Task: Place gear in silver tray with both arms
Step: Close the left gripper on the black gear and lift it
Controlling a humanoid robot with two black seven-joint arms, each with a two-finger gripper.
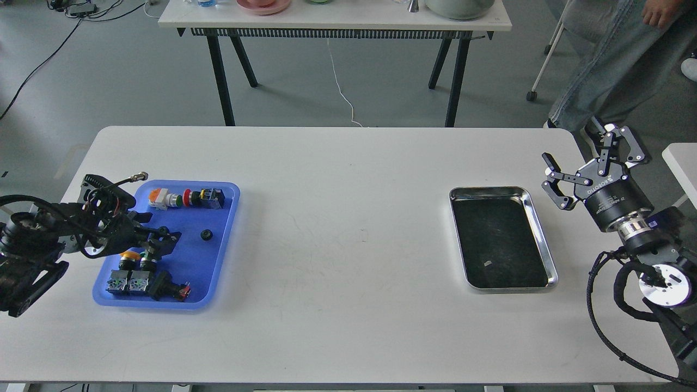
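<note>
The gear (206, 235) is small and black and lies on the floor of the blue tray (220, 261), near its right side. My left gripper (163, 243) hovers over the blue tray just left of the gear, apart from it, with its fingers spread around a second small black round part. The silver tray (545, 239) sits on the right part of the table, with nothing in it but a small pale speck. My right gripper (576, 146) is open and empty, raised just right of the silver tray's far right corner.
The blue tray also holds several push-button switches: a row at its far end (188, 198) and a cluster at its near left (144, 280). A second table stands behind, and a person's legs (599, 60) are at the far right.
</note>
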